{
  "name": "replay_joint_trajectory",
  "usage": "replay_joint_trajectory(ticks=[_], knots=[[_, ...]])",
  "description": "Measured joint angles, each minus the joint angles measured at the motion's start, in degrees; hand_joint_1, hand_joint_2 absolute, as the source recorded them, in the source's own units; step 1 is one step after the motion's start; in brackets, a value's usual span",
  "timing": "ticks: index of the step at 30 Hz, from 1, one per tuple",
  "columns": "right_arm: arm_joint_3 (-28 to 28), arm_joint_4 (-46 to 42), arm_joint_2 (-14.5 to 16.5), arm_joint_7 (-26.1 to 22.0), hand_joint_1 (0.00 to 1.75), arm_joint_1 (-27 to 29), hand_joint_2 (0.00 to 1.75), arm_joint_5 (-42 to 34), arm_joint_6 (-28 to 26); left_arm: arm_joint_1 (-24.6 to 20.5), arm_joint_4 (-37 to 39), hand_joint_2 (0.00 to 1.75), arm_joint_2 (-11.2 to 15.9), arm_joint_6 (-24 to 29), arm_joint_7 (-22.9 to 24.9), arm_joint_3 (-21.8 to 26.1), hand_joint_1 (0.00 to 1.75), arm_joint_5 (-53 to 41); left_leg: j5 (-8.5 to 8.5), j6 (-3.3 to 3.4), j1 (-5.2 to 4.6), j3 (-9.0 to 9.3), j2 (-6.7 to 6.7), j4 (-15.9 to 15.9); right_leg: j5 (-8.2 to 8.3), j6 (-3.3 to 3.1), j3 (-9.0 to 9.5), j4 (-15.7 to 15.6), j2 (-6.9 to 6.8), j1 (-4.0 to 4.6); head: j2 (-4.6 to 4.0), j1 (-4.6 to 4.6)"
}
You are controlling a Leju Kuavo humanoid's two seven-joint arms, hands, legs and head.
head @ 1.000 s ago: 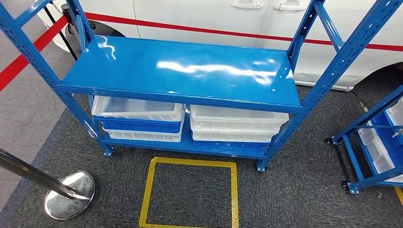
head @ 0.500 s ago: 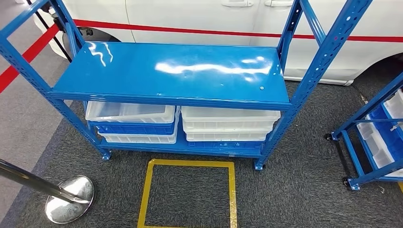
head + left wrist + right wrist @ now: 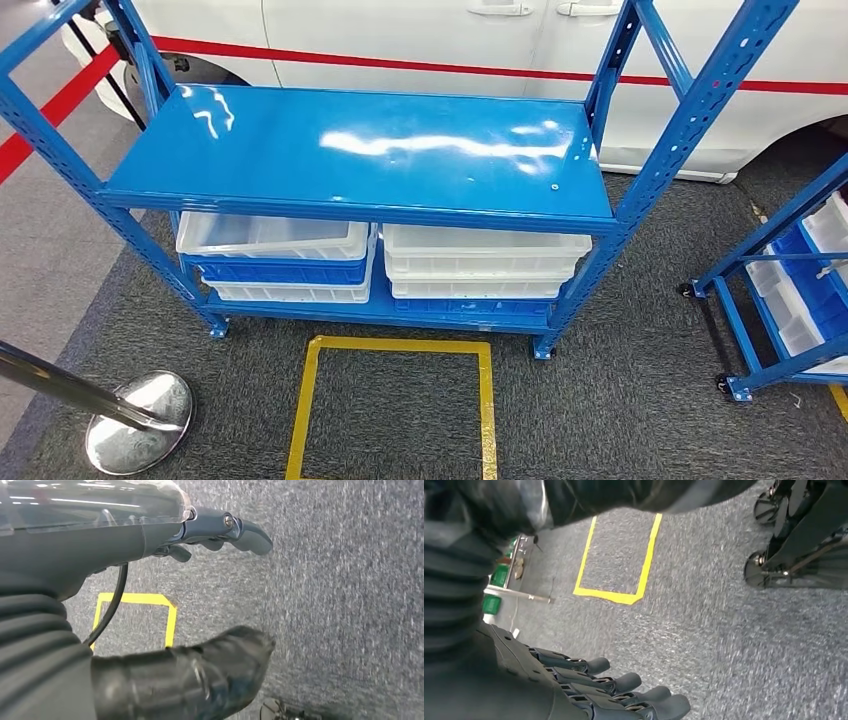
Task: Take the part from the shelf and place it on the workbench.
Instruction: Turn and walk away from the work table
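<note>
No part can be made out on the blue shelf point(image 3: 360, 150) (bare top, stacked bins point(image 3: 275, 258) beneath). Both the left robot hand point(image 3: 210, 535) and right robot hand point(image 3: 624, 690) are held open, empty, over carpet; a wrong bin could be reached.

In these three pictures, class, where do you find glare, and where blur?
Head view: white glare streaks on the shelf top, otherwise sharp. Left wrist view: carpet smeared, thumb soft. Right wrist view: carpet blurred.

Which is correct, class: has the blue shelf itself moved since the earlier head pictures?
No. The blue shelf keeps its place against the yellow floor square; everything drifts together, so the camera moved.
</note>
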Motion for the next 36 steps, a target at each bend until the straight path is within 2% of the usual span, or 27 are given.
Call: replay_joint_trajectory(ticks=[28,36], knots=[[23.6,-3.2,-5.3,-7.5,0.0,6.6,0.0,-30.1,2.4,4.7,-5.9,0.0,5.1,-10.5,3.8,-30.1,0.0,36.0,-0.03,0.03,-0.06,0.26,0.0,-0.4,-0.1,0.12,0.06,-0.1,0.01,-0.1,0.0,-0.02],[28.6,-3.9,-6.4,-9.5,0.0,8.0,0.0,-37.8,2.8,5.7,-7.3,0.0,6.2,-13.2,4.7,-36.7,0.0,45.3,-0.03,0.03,-0.06,0.25,0.0,-0.4,-0.11,0.12,0.07,-0.1,0.01,-0.1,0.0,-0.01]])
